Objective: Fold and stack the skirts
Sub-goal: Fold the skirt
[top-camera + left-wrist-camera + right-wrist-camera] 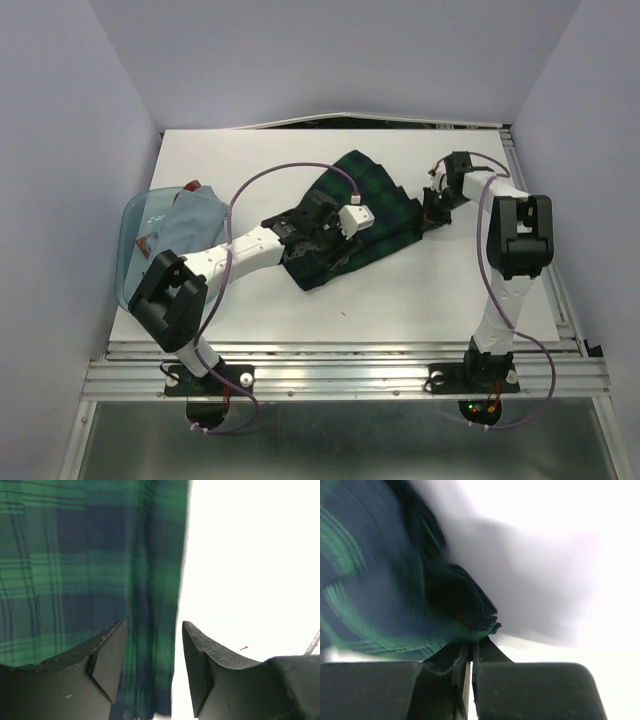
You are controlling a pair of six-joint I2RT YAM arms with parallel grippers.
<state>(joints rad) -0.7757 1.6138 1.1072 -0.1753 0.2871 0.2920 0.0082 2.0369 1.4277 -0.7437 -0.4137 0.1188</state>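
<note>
Pinching the right-hand corner of the tartan skirt (380, 200), the right gripper (472, 652) has its fingers pressed together, with the dark hem bunched right at their tips. The left gripper (152, 655) hangs low over the same skirt with its fingers (107, 662) apart and holding nothing. The cloth's edge runs between them, with bare white table (250, 555) beyond it.

Outward from there, the skirt lies mid-table with its long axis slanting from near left to far right. The right gripper is at the far-right end, and the left gripper is over the middle, closer to the near-left end. From the pinched corner the whole skirt lies to the left, so I'd judge that any fold has to carry that corner leftward over the cloth, toward the left arm.

The pale grey-blue skirt (195, 220) sits well apart at the left edge, draped at the blue tub (130, 265).

The overhead view gives the layout but hides both pairs of fingers. The wrist views show the fingers, though the right one is badly blurred, so I cannot tell how much cloth is caught.
</note>
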